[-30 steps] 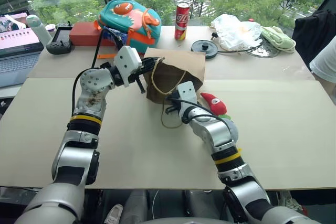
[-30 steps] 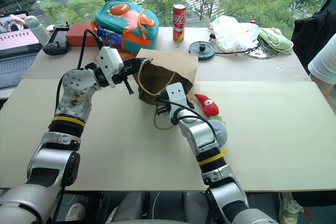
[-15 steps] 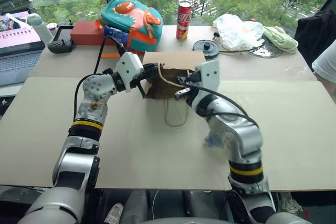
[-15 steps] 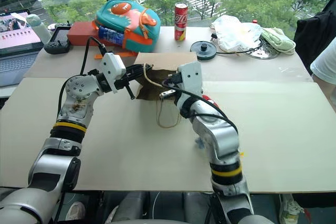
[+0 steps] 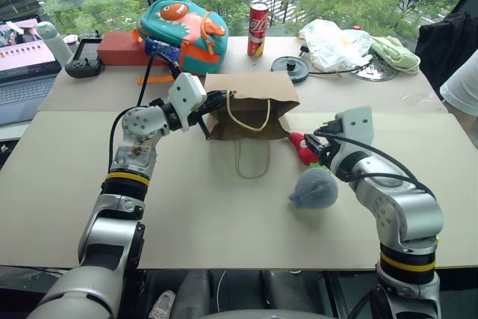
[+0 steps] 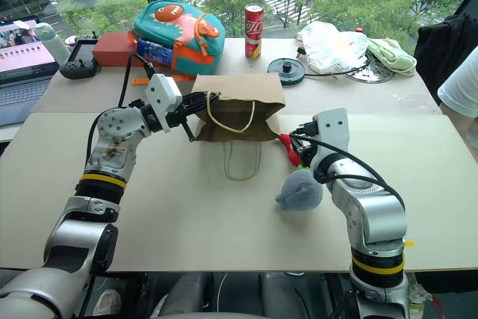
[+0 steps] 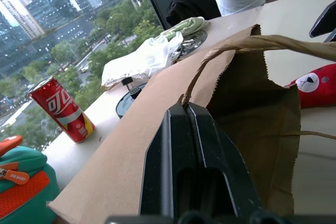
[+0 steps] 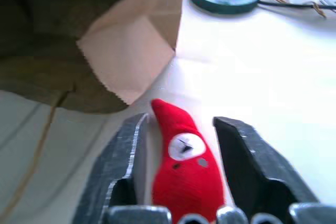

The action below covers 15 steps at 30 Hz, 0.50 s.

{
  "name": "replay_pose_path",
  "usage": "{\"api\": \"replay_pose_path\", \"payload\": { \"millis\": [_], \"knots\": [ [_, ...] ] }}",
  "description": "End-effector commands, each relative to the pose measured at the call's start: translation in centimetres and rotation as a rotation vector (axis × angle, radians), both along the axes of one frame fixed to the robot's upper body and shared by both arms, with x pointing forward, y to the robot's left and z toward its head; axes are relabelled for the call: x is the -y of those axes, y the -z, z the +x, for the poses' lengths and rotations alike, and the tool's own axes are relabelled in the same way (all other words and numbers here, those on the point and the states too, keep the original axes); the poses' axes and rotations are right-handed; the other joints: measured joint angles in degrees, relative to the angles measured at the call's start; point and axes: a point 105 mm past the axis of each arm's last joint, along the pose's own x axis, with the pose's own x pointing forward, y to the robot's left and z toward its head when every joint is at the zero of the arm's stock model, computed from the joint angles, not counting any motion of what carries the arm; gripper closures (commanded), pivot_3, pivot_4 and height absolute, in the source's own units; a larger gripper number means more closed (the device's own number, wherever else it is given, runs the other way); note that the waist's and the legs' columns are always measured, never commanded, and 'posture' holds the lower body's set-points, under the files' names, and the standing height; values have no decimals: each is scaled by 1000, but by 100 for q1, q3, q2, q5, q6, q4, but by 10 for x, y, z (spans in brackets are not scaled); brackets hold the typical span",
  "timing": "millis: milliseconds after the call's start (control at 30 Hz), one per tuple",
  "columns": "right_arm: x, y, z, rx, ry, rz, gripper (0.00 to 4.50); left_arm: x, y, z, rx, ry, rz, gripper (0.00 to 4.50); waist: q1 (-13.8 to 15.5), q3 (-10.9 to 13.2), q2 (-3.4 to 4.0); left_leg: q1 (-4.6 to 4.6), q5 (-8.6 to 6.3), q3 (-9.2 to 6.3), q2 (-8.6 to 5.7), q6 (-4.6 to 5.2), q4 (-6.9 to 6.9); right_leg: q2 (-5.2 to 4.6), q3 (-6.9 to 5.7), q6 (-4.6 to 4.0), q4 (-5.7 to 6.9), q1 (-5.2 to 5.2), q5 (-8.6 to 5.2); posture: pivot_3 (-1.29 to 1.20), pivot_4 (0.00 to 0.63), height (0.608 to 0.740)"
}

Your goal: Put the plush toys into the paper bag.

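Observation:
The brown paper bag (image 5: pixel 258 95) lies on its side at mid-table, its twine handle (image 5: pixel 252 162) trailing over the board towards me. My left gripper (image 5: pixel 211 110) is shut on the bag's rim at the left, where a handle is attached (image 7: pixel 186 106). The red plush toy (image 5: pixel 301 146) lies just right of the bag's mouth. My right gripper (image 8: pixel 181 121) is open, one finger on each side of the red toy (image 8: pixel 181 171) with gaps between them. The grey-blue plush toy (image 5: pixel 314 188) rests on the board in front of the right gripper (image 5: pixel 314 147).
Along the far edge stand a teal-and-orange dinosaur backpack (image 5: pixel 183 31), a red can (image 5: pixel 258 29), a round dark lid (image 5: pixel 291 66), a white plastic bag (image 5: pixel 332 41) and a green cloth (image 5: pixel 396 54). A laptop (image 5: pixel 26 57) sits far left. A person's sleeve (image 5: pixel 463 84) shows at the right edge.
My right arm left the bag's mouth and swung right and back towards me. Its gripper opened and now straddles the red toy. The left gripper stayed shut on the bag.

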Motion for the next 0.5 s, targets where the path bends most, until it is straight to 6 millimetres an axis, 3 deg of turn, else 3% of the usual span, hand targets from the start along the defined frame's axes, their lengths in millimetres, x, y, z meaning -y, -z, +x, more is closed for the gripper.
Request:
{"api": "replay_pose_path", "payload": {
  "millis": [33, 100, 367, 500],
  "knots": [
    [-6, 6, 7, -18, -5, -37, 580, 2, -22, -1, 62, 7, -29, 4500, 2, 0, 0, 0, 0, 0, 0, 0, 0, 0, 1, 0, 0, 1, 0, 0, 150, 739],
    [-5, 14, 12, -47, 8, -51, 12, 2, -22, -1, 62, 7, -31, 4500, 16, 0, 0, -1, 0, 1, -2, 0, 2, -2, 2, 0, -1, 1, 0, 0, 150, 739],
    [8, 33, 28, -124, 101, -58, 12, 3, -24, -1, 63, 11, -42, 4500, 24, 0, 0, -3, 0, 2, -4, 0, 4, -3, 2, 0, -2, 2, 0, 0, 150, 739],
    [9, 37, 25, -150, 97, -89, 1070, 3, -24, -2, 64, 8, -48, 4500, 24, 0, 0, -3, 0, 2, -3, 0, 3, -3, 2, 0, -1, 2, 0, 0, 150, 739]
  ]
}}
